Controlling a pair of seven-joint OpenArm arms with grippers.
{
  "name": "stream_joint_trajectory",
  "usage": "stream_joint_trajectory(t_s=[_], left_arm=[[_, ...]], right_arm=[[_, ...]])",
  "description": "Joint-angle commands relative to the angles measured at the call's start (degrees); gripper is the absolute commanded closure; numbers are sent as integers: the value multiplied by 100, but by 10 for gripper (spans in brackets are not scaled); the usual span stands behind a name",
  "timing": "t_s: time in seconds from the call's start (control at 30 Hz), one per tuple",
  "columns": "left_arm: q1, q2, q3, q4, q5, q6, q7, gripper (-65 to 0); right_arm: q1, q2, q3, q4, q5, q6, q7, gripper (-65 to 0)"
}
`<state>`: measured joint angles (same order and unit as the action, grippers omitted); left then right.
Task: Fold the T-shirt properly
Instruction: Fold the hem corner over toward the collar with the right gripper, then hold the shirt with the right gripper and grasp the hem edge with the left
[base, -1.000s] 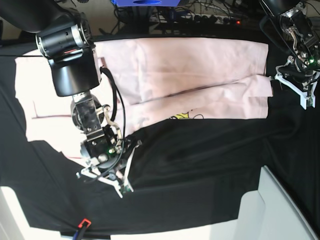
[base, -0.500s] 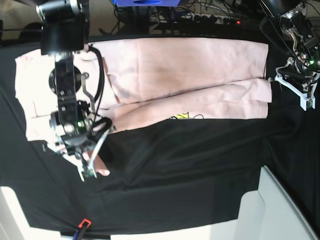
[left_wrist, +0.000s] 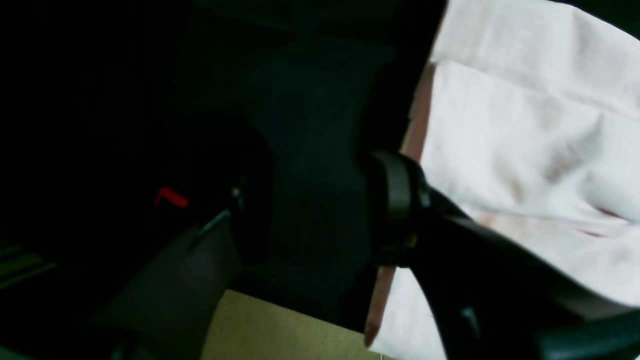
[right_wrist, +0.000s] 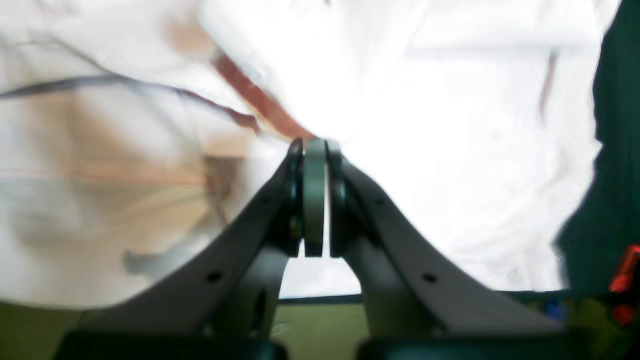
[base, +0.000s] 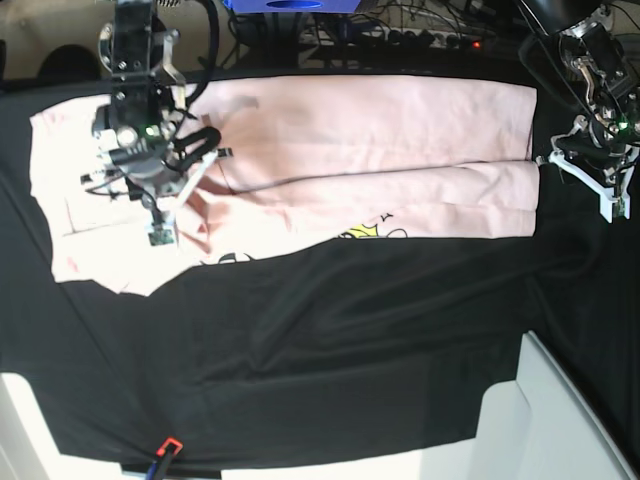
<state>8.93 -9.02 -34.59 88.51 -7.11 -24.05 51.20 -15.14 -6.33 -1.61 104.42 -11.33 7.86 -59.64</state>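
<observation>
right tool (base: 165, 205) has its jaws pressed together, as the right wrist view (right_wrist: 315, 197) shows; pale pink cloth fills the view just beyond the tips, but whether a fold of it is pinched between them cannot be told through the blur. it sits over the near-left part of the t-shirt (base: 380, 140), by the sleeve end. left tool (base: 600, 175) is at the far-right end of the t-shirt, just beside its edge; left wrist view (left_wrist: 320, 210) shows the two jaws standing apart with only black cloth (left_wrist: 310, 125) in the gap, one jaw right at the shirt's border, no fabric seen between them. t-shirt lies spread lengthwise across the upper part of the black cloth (base: 350, 340) covering the counter, with long lengthwise folds: a wide upper panel and two narrower bands below it on the right. a bit of black and yellow print (base: 365, 232) shows at the lower edge near the middle. white surface (base: 560, 420) visible at lower right, small red-and-black object (base: 165, 448) at the bottom left edge of the black cloth.
</observation>
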Motion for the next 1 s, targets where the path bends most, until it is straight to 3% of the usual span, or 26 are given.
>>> stream_joint_trajectory(t_s=[0.0, 0.3, 0.73, 0.97], left_arm=[[-36, -96, -18, 120, -14, 27, -87, -297], [-36, -96, -18, 120, -23, 27, -87, -297], [-36, -114, -18, 120, -23, 19, -87, -297], [-36, -114, -18, 120, -23, 19, -87, -297]], right_arm=[[-56, -5, -20, 147, 215, 1, 78, 0], [-697, -22, -72, 173, 1243, -8, 263, 0], [-1031, -13, -644, 85, 1287, -834, 685, 0], [-1031, -5, -661, -38, 1287, -852, 676, 0]])
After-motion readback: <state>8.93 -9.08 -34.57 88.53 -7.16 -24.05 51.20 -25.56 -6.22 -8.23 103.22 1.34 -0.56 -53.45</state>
